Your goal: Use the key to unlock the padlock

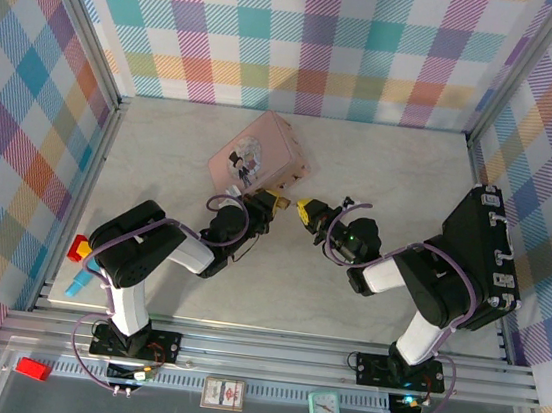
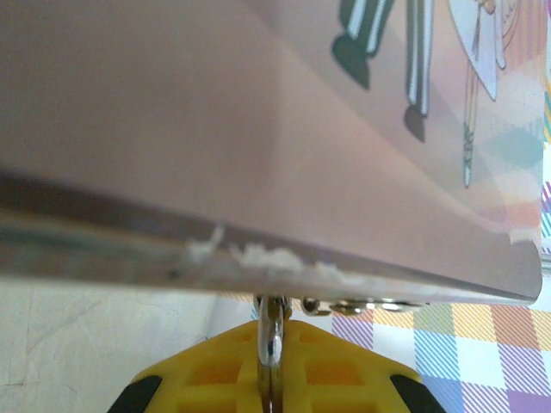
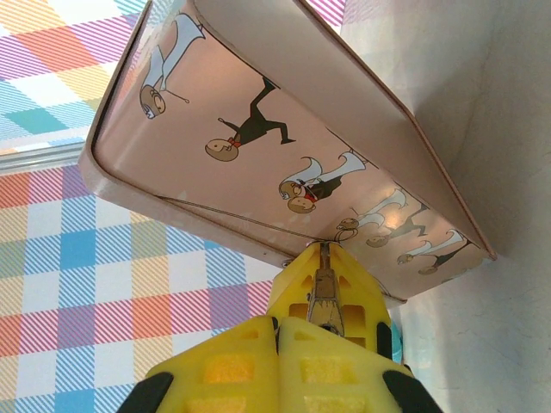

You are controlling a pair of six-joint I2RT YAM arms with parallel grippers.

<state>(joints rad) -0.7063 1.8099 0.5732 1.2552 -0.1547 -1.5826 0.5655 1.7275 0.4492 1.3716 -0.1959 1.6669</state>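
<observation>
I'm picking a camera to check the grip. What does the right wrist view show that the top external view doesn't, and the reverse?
Right wrist: a thin grey metal piece, apparently the padlock, pinched in the shut left end effector; cartoon figures along the pink tin's side. Top external: a red block far left. Shared: the tin and both end effectors.
</observation>
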